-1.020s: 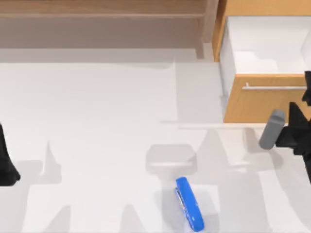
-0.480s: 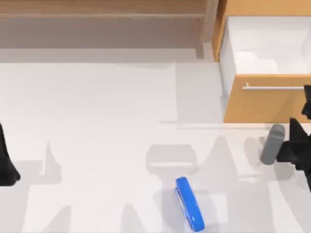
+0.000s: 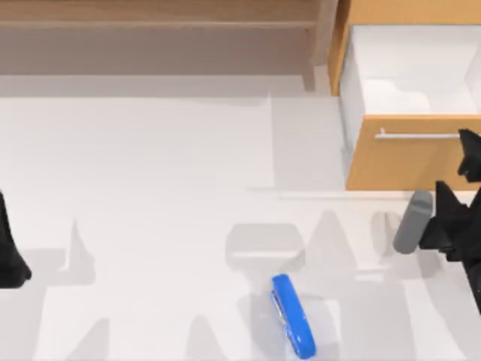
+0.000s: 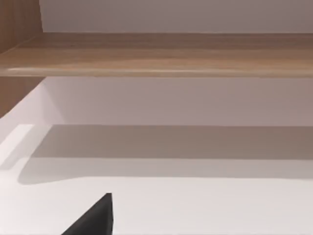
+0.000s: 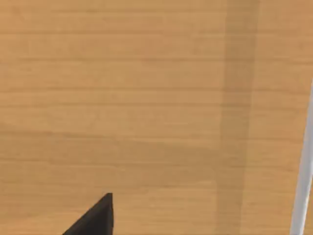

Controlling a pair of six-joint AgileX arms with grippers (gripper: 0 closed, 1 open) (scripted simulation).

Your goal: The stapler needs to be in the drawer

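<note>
The blue stapler lies flat on the white table near the front edge, a little right of the middle. At the back right, the orange-brown drawer stands pulled out, showing its white interior, with its silver bar handle across the front. My right gripper hovers just in front of the drawer face at the right edge. Its two dark tips are apart, nothing between them, and it is well away from the stapler. In the right wrist view the drawer front and handle are very close. My left arm is parked at the left edge.
A long pale-brown shelf unit runs along the back of the table, and its board also crosses the left wrist view. A grey link of the right arm sticks out over the table below the drawer.
The right arm has drifted slightly left and toward the front, its grey link moving with it. Stapler, drawer and left arm have stayed put.
</note>
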